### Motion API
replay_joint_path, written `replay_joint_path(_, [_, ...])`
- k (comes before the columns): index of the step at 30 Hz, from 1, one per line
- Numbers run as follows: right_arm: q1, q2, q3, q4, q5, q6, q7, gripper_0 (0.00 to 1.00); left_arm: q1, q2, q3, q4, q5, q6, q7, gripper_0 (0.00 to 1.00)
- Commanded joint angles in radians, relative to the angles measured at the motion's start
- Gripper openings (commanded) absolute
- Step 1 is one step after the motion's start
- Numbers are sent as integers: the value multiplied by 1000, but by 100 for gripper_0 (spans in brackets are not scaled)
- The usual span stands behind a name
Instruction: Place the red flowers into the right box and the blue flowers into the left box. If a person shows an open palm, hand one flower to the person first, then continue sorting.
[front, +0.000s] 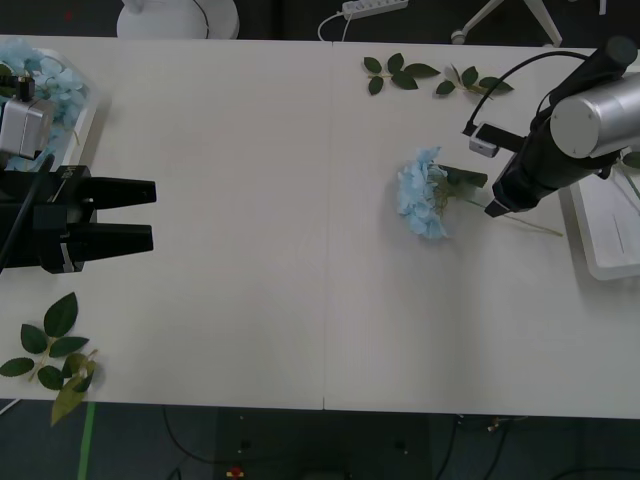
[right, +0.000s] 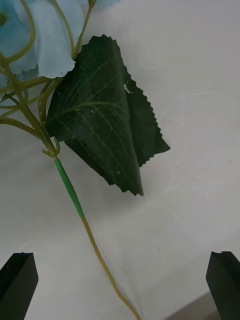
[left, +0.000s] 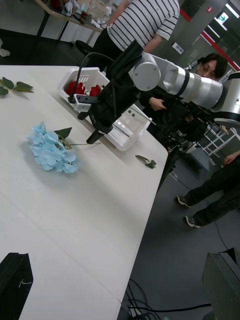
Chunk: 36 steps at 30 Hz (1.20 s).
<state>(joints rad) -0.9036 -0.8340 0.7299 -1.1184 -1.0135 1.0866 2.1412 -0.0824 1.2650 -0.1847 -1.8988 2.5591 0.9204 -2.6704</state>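
Front view. Blue flower (front: 424, 192): lying on the white table (front: 250, 200), right of centre, bloom toward the middle, thin stem (front: 520, 225) running right. Right gripper (front: 497, 209): lowered over the stem just beside the leaves, arm reaching in from the right edge, angled down and leftward. Right box (front: 600, 225): at the right edge, behind that arm. Left gripper (front: 150, 215): well apart at the left edge, black fingers spread, pointing right, empty. Left box (front: 60, 95): far left corner, holding pale-blue blooms.

Right wrist view. Fingers (right: 17, 280) spread at both corners, released; stem (right: 95, 245) between them; dark leaf (right: 105, 130) beyond.

Left wrist view. Blue flower (left: 50, 150) just beside the right gripper (left: 94, 137); red flowers (left: 82, 89) in the box (left: 120, 130) behind.
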Motion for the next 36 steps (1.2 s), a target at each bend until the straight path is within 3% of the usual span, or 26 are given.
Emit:
replay_joint_path(1, [8, 53, 40, -29, 73, -37, -58, 100, 19, 5, -6, -25, 15, 6, -35, 100])
replay_joint_path(16, [6, 187, 56, 111, 191, -116, -55, 100, 19, 5, -6, -25, 15, 6, -35, 100])
replay_joint_path(31, [8, 242, 63, 190, 190, -149, -27, 100, 19, 5, -6, -25, 15, 6, -35, 100])
replay_joint_path(32, [6, 245, 69, 198, 190, -155, -24, 97, 19, 5, -6, -25, 15, 6, -35, 100])
replay_joint_path(33, [6, 248, 79, 204, 187, -163, -24, 88, 19, 5, -6, -25, 15, 6, -35, 100])
replay_joint_path(36, [6, 254, 109, 221, 184, -189, -27, 46, 19, 5, -6, -25, 15, 6, -35, 100])
